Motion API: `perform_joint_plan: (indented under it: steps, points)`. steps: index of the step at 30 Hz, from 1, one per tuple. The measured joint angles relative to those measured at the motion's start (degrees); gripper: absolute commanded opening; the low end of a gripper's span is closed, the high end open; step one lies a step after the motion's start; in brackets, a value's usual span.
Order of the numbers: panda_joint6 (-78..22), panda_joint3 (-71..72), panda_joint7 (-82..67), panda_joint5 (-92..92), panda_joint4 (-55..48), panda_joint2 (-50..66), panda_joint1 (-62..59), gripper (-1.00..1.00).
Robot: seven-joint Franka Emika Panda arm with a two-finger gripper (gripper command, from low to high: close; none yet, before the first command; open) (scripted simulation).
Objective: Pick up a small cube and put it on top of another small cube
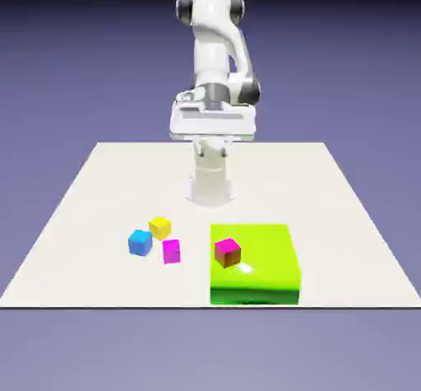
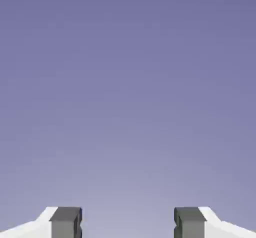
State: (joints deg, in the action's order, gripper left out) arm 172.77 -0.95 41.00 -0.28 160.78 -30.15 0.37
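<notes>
White table (image 1: 99, 183) is carrying yellow cube (image 1: 159, 227), blue cube (image 1: 141, 242), magenta cube (image 1: 171, 251) near left; gripper (image 2: 128, 223) is hanging spread, empty.

No readable text, labels, brands, numbers or signs in either view. Cube faces, green block, arm housing and worktop are all plain, unmarked surfaces. Hand view shows only blank backdrop and bare grey fingertips, no markings.
</notes>
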Motion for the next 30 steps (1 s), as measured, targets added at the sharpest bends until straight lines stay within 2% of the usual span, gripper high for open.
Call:
perform_joint_plan:
  steps: [16,18,24,25,27,30]
  points:
    - [-16.45,-12.54,-19.36,-3.76,-2.93,33.21,-4.70,0.00]
    - [-16.52,-12.59,-19.44,-3.78,-2.94,33.35,-4.32,0.00]
    - [-5.63,-7.96,-22.44,0.57,-4.43,45.79,-8.02,0.00]
    - [-4.00,-7.27,-22.89,1.22,-4.65,47.65,-8.58,-1.00]
    - [-4.01,-7.27,-22.88,1.21,-4.65,47.65,-8.58,-1.00]
    - [-9.47,-9.57,-21.37,-0.97,-3.91,41.43,-6.71,-1.00]
